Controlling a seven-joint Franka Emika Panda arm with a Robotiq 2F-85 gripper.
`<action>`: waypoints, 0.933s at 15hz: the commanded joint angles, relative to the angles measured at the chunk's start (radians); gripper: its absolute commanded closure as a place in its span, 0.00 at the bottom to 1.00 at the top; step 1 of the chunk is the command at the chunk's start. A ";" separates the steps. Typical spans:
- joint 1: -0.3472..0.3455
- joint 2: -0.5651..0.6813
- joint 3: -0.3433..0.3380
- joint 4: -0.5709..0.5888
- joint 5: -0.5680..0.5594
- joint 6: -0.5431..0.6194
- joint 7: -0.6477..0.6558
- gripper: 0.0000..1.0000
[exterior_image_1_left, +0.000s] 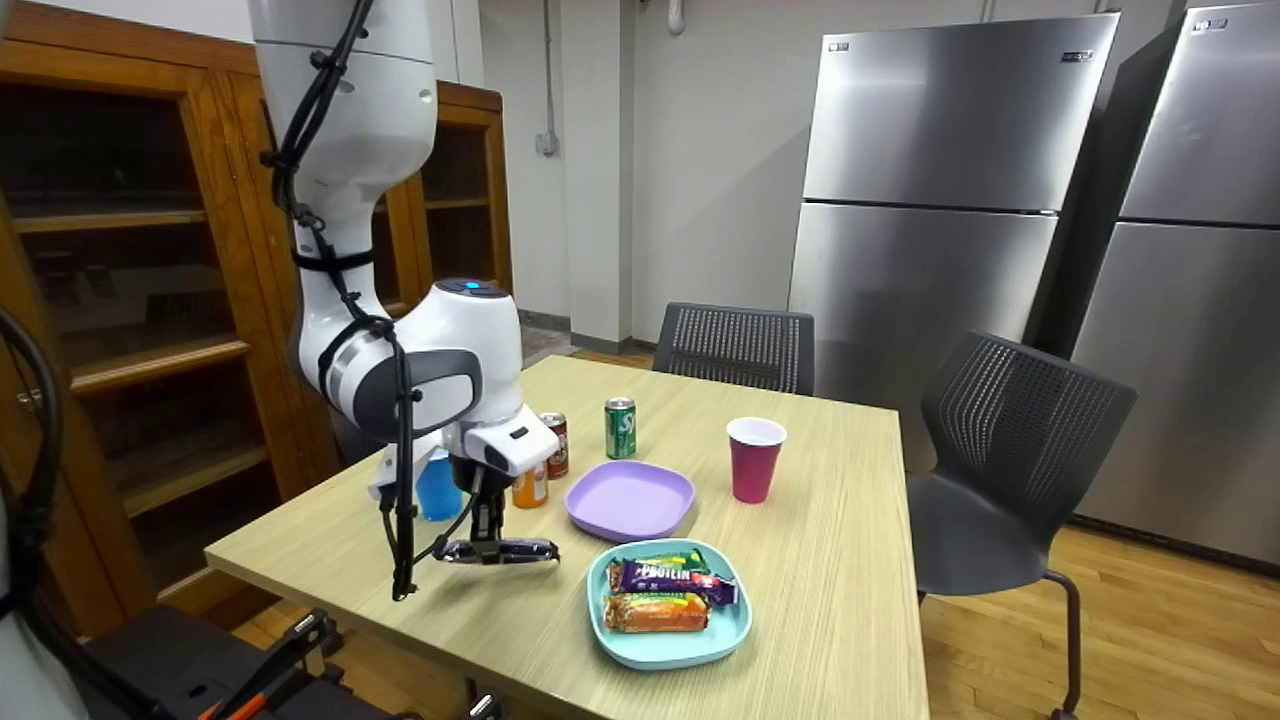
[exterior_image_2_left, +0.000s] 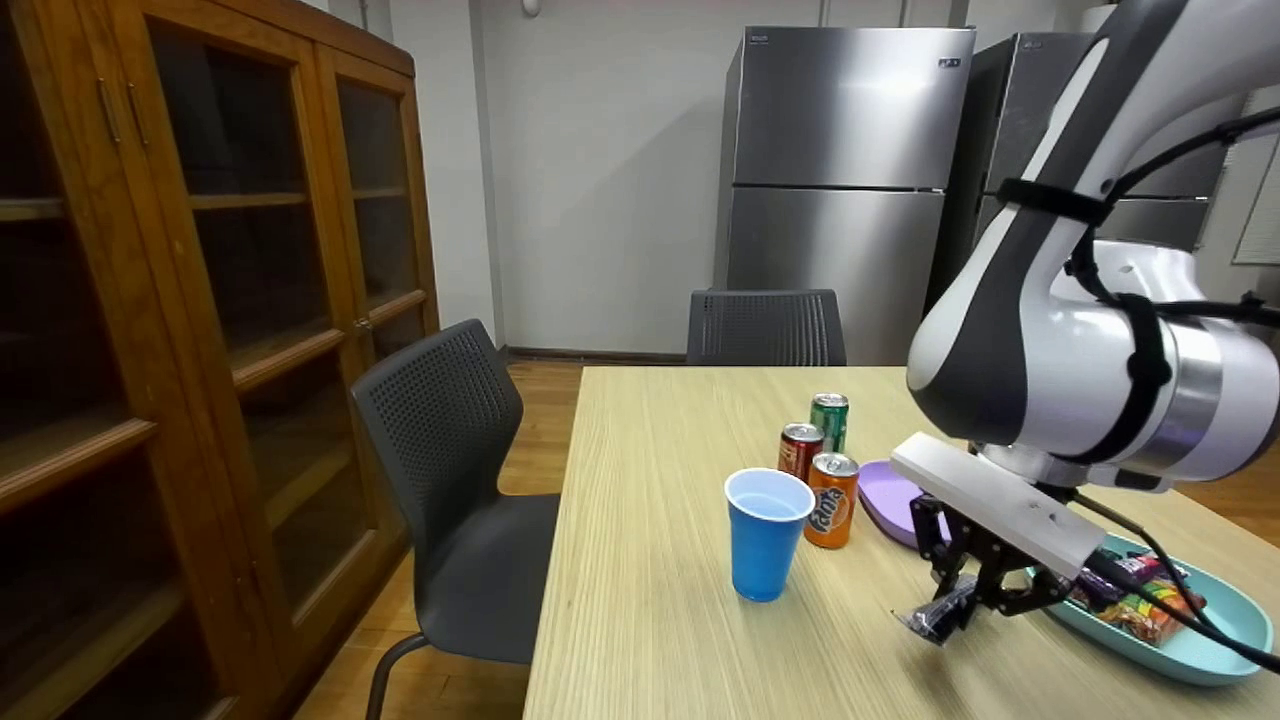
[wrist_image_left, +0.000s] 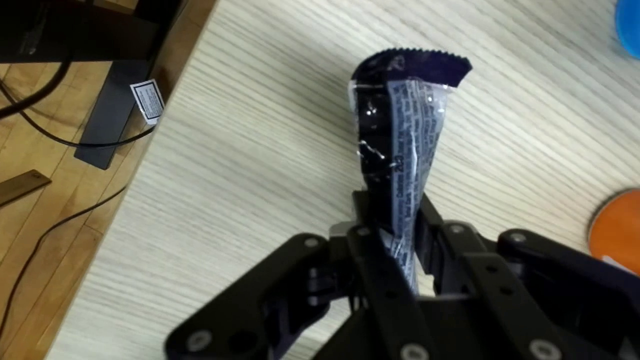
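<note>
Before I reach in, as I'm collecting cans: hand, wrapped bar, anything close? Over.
Hand: closed on dark-wrapped bar. Bar: ends stick out both sides. Close by: orange can, blue cup, neither touching it.

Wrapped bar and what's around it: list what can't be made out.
Wrapped bar, wrist view: most fine print too blurred to read; lower end hidden by the gripper.
Orange can, wrist view: cut off by the right edge.
Blue cup, in an exterior view: partly hidden by the arm.
Purple plate, in an exterior view: partly hidden behind the arm and gripper.
</note>
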 joint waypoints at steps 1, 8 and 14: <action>-0.150 -0.108 0.095 -0.058 0.008 -0.001 -0.038 0.94; -0.239 -0.188 0.061 -0.090 -0.014 -0.003 -0.074 0.94; -0.288 -0.168 -0.004 -0.063 -0.031 -0.006 -0.131 0.94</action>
